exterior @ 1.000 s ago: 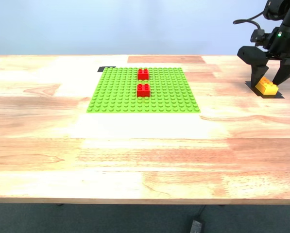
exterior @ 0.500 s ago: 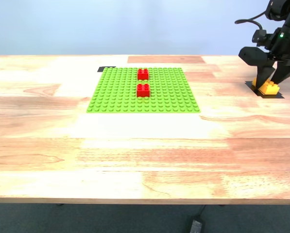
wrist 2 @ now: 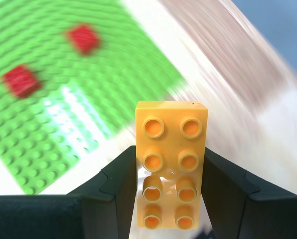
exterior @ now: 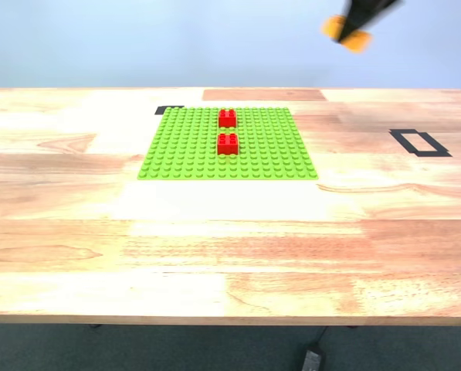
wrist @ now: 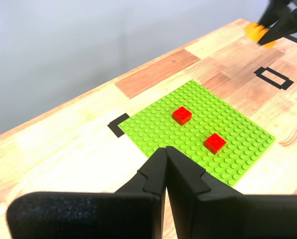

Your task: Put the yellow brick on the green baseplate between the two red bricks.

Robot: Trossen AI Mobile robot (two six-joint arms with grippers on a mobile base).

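My second gripper (wrist 2: 170,199) is clamped on the yellow brick (wrist 2: 171,164), one finger (wrist 2: 119,189) pressed on each long side, studs facing the camera. In the exterior view the yellow brick (exterior: 346,32) is a blurred shape high in the upper right of the frame, in the air well above the counter (exterior: 230,239), with the dark gripper (exterior: 365,9) holding it at the top edge. The first wrist view catches the same brick (wrist: 257,32) in its upper right corner.

The green baseplate (exterior: 191,151) lies flat on the counter in the upper middle of the exterior view. The two red bricks stand on it, one behind the other along the plate's middle line: the far red brick (exterior: 227,117) near the plate's back edge, the near red brick (exterior: 228,143) closer to its centre, with a short gap of bare studs between them. Both show blurred in the second wrist view.

A black tape rectangle (exterior: 420,142) marks the counter at the right of the exterior view, with nothing inside it. A black tape corner (exterior: 168,110) sits by the plate's far left corner.

My first gripper (wrist: 165,159) has its fingers together, tips touching, held above the counter near the plate's edge.
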